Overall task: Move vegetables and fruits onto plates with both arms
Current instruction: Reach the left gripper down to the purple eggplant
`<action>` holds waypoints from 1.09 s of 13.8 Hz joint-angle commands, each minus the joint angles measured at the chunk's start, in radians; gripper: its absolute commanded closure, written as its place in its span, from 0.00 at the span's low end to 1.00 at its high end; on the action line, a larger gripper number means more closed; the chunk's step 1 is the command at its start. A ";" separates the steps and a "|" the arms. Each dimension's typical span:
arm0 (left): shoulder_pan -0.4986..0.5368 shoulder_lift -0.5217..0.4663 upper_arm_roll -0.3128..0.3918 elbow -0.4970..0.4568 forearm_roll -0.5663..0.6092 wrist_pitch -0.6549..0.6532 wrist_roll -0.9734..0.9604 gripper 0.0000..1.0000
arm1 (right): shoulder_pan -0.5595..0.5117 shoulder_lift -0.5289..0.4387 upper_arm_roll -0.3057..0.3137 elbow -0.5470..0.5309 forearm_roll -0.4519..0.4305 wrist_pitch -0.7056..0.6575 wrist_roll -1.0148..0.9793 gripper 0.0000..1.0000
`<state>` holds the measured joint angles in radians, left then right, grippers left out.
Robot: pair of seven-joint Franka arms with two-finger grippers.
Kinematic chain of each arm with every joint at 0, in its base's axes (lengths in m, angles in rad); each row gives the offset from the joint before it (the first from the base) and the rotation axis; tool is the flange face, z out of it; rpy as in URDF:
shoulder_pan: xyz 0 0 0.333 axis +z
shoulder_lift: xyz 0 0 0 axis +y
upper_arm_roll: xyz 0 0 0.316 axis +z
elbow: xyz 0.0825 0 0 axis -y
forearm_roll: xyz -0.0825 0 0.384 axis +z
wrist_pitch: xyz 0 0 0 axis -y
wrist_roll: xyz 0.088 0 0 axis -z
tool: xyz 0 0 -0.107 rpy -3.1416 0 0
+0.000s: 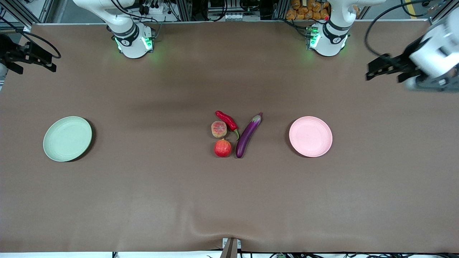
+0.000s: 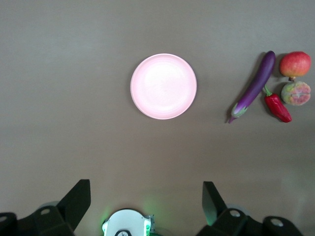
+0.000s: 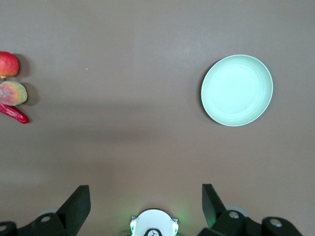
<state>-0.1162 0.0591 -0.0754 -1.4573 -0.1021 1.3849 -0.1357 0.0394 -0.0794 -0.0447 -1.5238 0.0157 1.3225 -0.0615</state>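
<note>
both sets of fingers were spread wide and held nothing. my left gripper (image 1: 373, 70) hung high over the left arm's end of the table, and my right gripper (image 1: 14, 59) hung the same way over the right arm's end, both well apart from the food.

nothing had been moved yet, so i judged i was at the very start, with the left arm's first reach already begun. the pale pink plate (image 1: 310, 136) and the pale green plate (image 1: 67, 138) both sat bare, the pink one toward the left arm's end and the green toward the right arm's.

between them lay the cluster: the eggplant (image 1: 248, 135) slanted beside the chili pepper (image 1: 227, 120), the peach (image 1: 218, 129) touching the chili, and the apple (image 1: 223, 148) just nearer the front camera than the peach.

next i'd need each arm brought down over its closest piece. the pieces lay tightly packed, so i expected little room for the fingers.
</note>
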 commanded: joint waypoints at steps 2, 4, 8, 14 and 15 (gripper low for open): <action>-0.017 0.111 -0.072 -0.009 -0.015 0.150 -0.053 0.00 | 0.007 -0.017 0.003 -0.027 0.001 -0.009 -0.006 0.00; -0.019 0.180 -0.110 -0.009 -0.015 0.256 -0.068 0.00 | 0.008 -0.017 0.003 -0.026 0.001 -0.022 -0.006 0.00; -0.089 0.324 -0.135 -0.009 0.005 0.437 -0.071 0.00 | 0.014 -0.017 0.003 -0.026 0.013 -0.019 -0.004 0.00; -0.285 0.540 -0.132 0.002 0.201 0.667 -0.223 0.00 | 0.014 -0.017 0.005 -0.027 0.015 -0.022 -0.004 0.00; -0.313 0.562 -0.133 0.002 0.234 0.672 -0.264 0.00 | 0.013 -0.017 0.005 -0.027 0.015 -0.022 -0.004 0.00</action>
<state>-0.3772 0.5777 -0.2110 -1.4851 0.0553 2.0468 -0.3235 0.0498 -0.0794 -0.0386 -1.5368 0.0195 1.3039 -0.0620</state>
